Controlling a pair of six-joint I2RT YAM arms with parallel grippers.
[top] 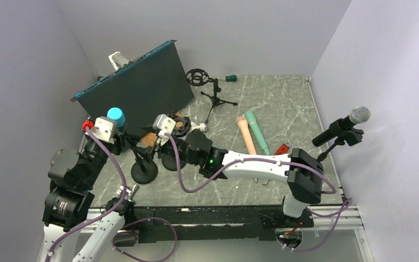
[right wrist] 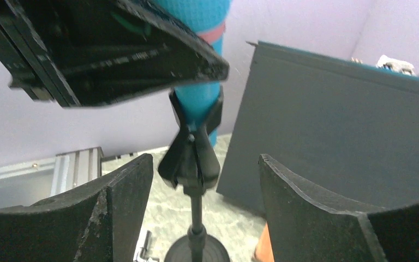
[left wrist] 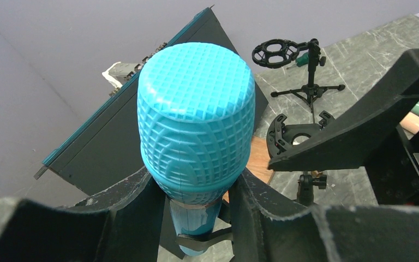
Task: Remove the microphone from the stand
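The turquoise microphone (left wrist: 195, 120), seated in the clip (right wrist: 191, 155) of its stand (right wrist: 196, 218), is clamped below its head by the left gripper (left wrist: 196, 191), while the right gripper (right wrist: 202, 169) is held with jaws apart just short of the clip; bracing the stand, then an upward pull, seems required next.

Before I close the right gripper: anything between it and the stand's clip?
Nothing. The right wrist view shows bare space from the right gripper to the clip under the blue microphone.
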